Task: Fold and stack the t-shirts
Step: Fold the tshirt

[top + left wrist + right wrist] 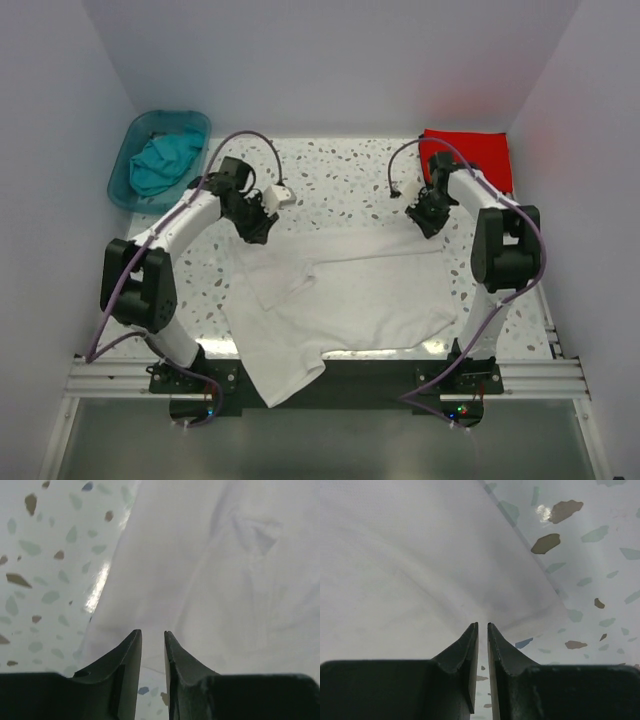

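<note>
Left gripper jaws a narrow gap apart, right gripper nearly closed — both at far edge of white t-shirt, grip itself unclear.

You are looking at a speckled terrazzo table boxed in by plain white walls. Light is glaring off its near edge, and a metal rail is running along the near side.

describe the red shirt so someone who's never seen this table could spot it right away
Start at the speckled table and go to its far right corner, against the wall. The red t-shirt lies there folded, just beyond the right tool. It is the only red thing; the white t-shirt is spread out mid-table.
</note>
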### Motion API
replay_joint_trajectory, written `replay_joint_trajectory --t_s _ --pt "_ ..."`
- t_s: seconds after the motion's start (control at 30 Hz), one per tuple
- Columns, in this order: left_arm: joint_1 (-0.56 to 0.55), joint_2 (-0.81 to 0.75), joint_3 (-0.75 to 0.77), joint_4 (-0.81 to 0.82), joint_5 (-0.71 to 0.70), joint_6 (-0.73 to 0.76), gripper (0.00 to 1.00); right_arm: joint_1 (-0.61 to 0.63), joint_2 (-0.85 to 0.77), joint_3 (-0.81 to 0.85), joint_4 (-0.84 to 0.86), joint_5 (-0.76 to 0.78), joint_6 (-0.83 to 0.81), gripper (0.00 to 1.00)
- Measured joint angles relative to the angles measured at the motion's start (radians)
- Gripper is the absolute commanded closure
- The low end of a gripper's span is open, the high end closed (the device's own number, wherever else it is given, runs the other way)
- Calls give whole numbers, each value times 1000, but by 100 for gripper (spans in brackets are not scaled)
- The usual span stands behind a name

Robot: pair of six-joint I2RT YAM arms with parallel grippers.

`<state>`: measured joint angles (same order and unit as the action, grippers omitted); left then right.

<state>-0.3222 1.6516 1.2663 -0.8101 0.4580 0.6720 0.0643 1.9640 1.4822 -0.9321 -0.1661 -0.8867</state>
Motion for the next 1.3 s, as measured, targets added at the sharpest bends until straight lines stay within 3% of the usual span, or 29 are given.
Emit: replay_joint_trajectory --t_s 0.13,0.33,0.6,0.67,0.83,1.0,1.3 --pt "124 87 0 10 -72 -45 72 47 -9 -43 18 30 35 81" --pt "170 277 34 8 -138 -90 75 72 28 -80 66 98 85 80" --pt "186 475 333 -52 -168 -133 79 72 129 66 63 172 159 79" --pt "195 548 453 -50 -174 -137 77 72 169 130 67 187 175 77" --pt "216 644 628 -41 -175 -113 60 70 243 280 80 168 189 59" --pt "225 571 570 -60 -100 -29 55 67 187 273 17 85 134 59" --pt "220 140 238 -192 71 163 47 93 -115 -10 -216 -14 -17 56"
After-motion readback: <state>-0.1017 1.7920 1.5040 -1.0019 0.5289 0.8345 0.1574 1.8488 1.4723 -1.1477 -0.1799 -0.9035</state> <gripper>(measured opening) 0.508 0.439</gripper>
